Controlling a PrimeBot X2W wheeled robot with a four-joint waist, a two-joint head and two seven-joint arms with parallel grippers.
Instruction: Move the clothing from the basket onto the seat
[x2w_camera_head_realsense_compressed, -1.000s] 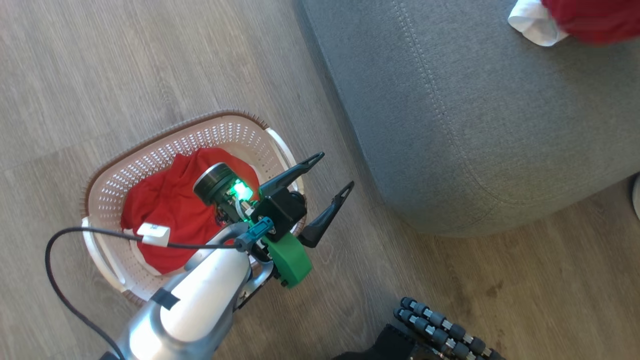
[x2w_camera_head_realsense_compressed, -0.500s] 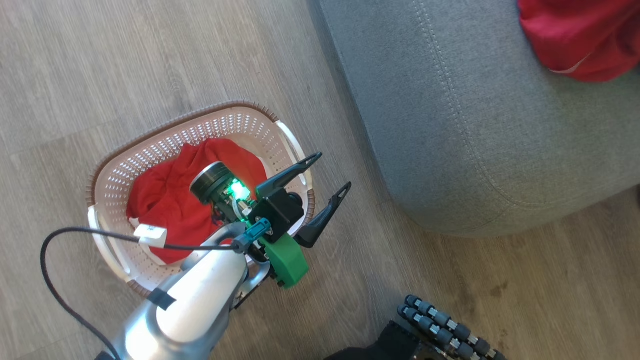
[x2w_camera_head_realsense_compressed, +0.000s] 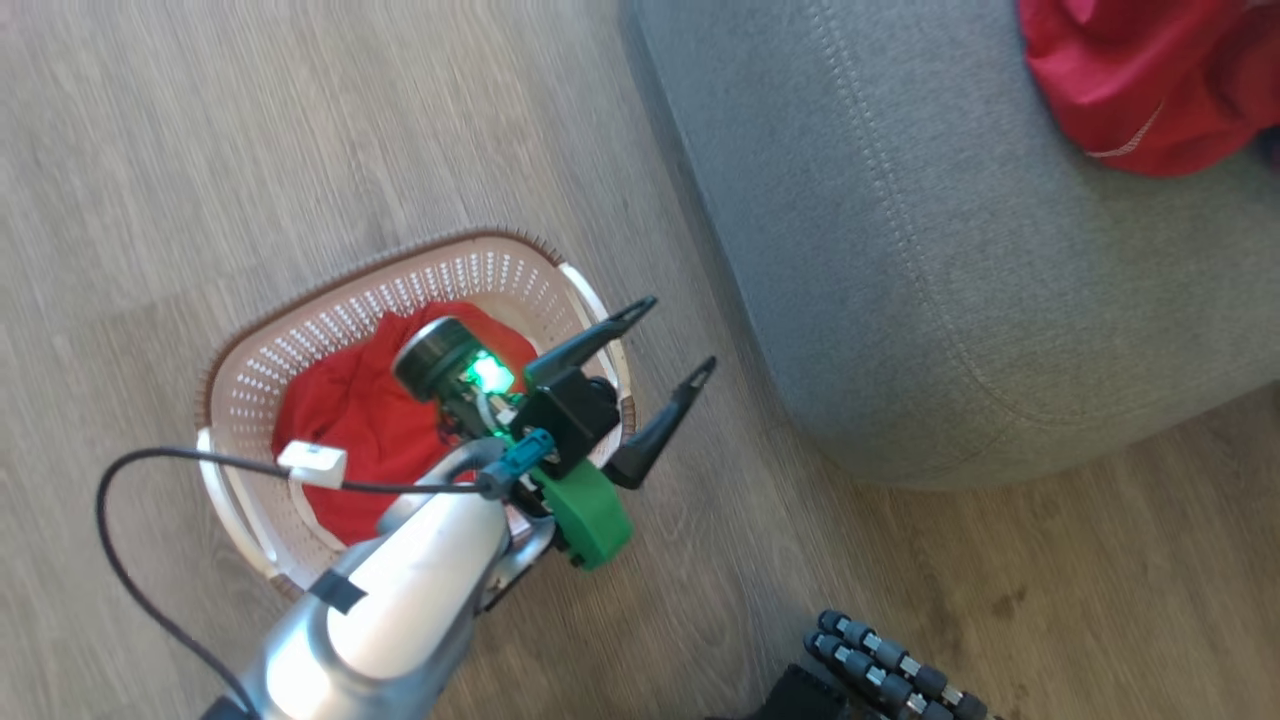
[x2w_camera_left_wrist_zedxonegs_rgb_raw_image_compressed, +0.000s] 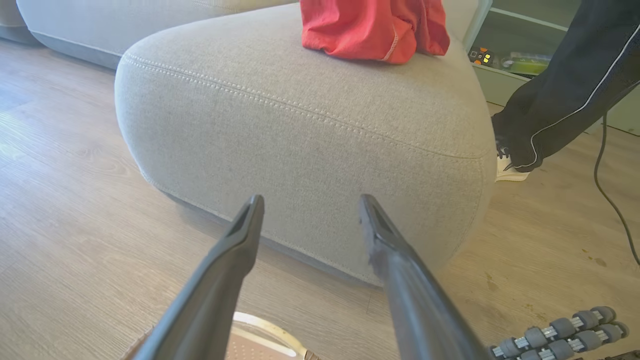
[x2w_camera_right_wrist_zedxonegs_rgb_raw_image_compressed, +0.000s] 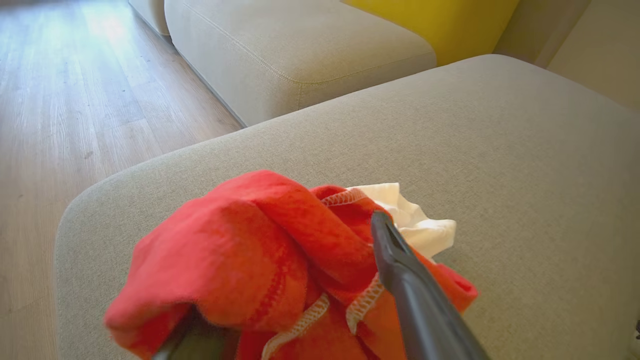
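On the wood-grain floor (x2w_camera_head_realsense_compressed: 200, 150), the perforated cream basket (x2w_camera_head_realsense_compressed: 300, 345) with its ribbed brown rim holds crumpled red clothing (x2w_camera_head_realsense_compressed: 340, 440). Over its right edge the left hand (x2w_camera_head_realsense_compressed: 680, 331) hangs empty, slim dark fingers spread. Rightward, the rounded grey woven seat (x2w_camera_head_realsense_compressed: 950, 250) carries a red bundle (x2w_camera_head_realsense_compressed: 1130, 90). The right wrist view adds white stitching and the right hand (x2w_camera_right_wrist_zedxonegs_rgb_raw_image_compressed: 315, 225), fingers apart, cloth draped over one.
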